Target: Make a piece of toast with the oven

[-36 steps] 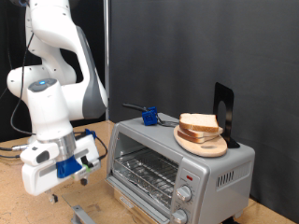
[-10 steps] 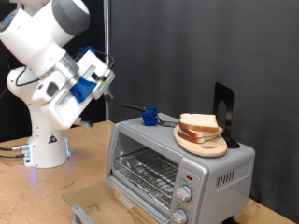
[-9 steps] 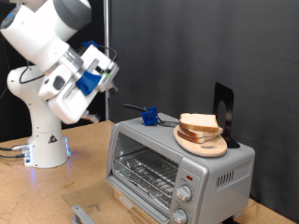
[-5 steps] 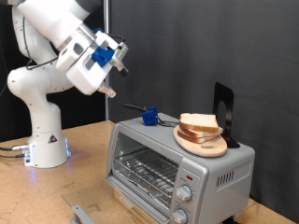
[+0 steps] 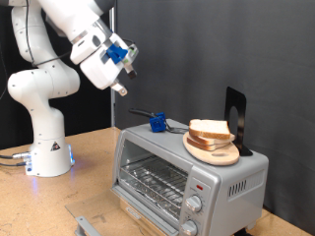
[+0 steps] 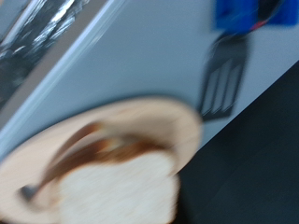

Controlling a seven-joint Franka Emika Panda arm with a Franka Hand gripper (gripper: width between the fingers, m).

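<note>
The gripper (image 5: 122,71), open and holding nothing visible, hangs high at the exterior view's left, well apart from the oven (image 5: 187,175), whose door is open, while the piece of toast (image 5: 210,129) rests on a wooden plate (image 5: 215,151) on top.

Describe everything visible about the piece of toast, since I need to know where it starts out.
The piece of toast is a pale, roughly square slice with a tan-brown crust, untoasted by its look. It lies flat on a round wooden plate on top of the oven, towards the exterior view's right. The wrist view shows it blurred. The gripper is apart from it, up in the air.
</note>
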